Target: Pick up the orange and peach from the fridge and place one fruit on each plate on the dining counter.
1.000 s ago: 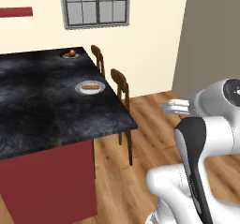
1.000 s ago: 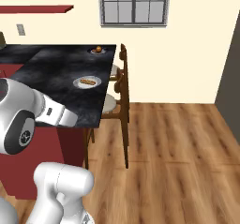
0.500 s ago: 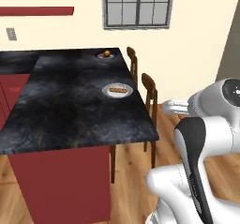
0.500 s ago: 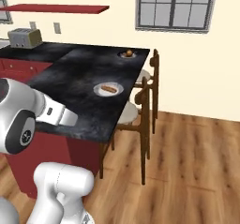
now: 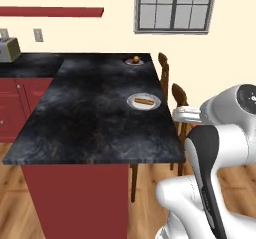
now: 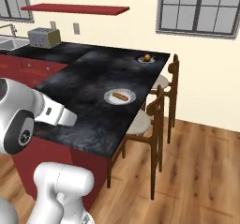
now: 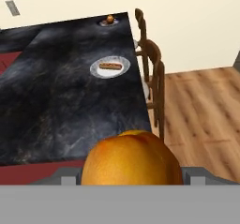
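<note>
One fruit [image 6: 147, 57] already sat on the far-corner plate [image 6: 146, 59]; the gripper pinched the peach [image 7: 132, 158], with the near-edge plate [image 6: 120, 96] awaiting.

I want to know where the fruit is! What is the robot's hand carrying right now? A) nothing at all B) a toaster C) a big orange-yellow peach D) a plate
C. In the hand view a round orange-yellow peach sits right at the hand, between its fingertips, while both plates lie far off on the black dining counter.
</note>
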You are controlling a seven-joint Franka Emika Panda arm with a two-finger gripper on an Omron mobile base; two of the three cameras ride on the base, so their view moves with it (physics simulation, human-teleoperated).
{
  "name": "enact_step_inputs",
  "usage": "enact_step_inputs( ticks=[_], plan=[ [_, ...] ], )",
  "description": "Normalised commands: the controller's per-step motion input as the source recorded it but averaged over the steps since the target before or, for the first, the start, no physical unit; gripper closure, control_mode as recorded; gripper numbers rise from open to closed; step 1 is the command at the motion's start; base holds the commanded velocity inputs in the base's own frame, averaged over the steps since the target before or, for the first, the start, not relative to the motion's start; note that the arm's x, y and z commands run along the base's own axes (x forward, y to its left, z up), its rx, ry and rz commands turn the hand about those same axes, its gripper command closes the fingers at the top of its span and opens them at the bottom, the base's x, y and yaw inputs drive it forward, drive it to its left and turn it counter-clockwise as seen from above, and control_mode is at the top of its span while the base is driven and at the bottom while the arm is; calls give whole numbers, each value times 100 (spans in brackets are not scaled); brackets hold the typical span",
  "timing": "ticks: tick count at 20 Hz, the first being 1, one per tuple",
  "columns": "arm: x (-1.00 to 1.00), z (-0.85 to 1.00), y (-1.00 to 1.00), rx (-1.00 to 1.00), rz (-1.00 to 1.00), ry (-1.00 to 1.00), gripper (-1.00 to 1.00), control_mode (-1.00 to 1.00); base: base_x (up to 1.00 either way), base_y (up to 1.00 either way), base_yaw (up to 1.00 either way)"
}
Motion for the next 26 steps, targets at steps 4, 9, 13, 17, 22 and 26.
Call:
enact_step_inputs(
  ticks=[4,9,13,17,22,26],
  plan=[
    [0,0,0,0,0,0,100,100,45,-37,20],
    [0,0,0,0,0,0,100,100,28,-38,16],
    [21,4,-16,2,6,0,100,-100,14,-14,8],
    [77,0,-32,3,2,1,100,-100,0,0,0],
    [99,-3,-11,1,0,9,100,-100,0,0,0],
    [100,-26,0,0,0,18,100,-100,0,0,0]
  ],
)
